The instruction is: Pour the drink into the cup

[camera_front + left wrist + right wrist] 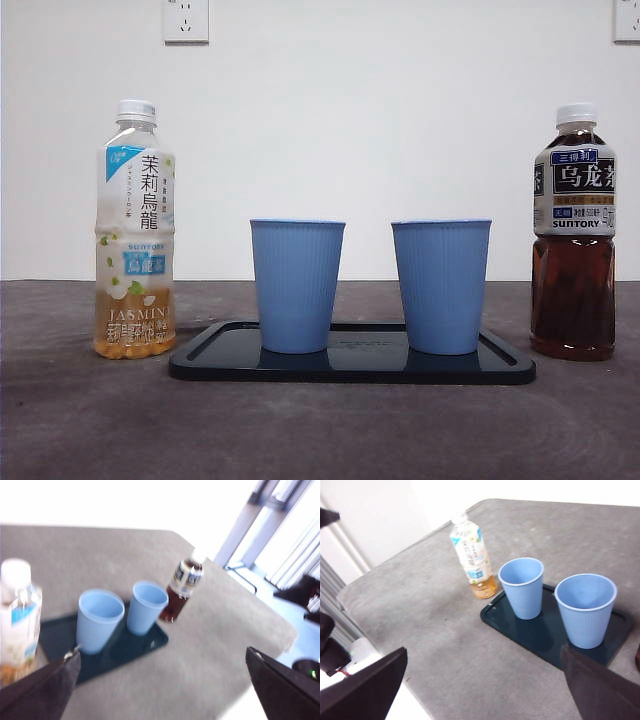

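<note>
Nothing poured yet: both my grippers hang open, both bottles capped, and the cups look empty, I think.

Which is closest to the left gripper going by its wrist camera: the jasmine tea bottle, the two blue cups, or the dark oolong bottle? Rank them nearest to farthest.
1. Jasmine tea bottle, right beside one jaw of the open left gripper.
2. Nearer blue cup, on the tray.
3. Second blue cup, just beyond it.
4. Dark oolong bottle, past the tray's far end.
</note>
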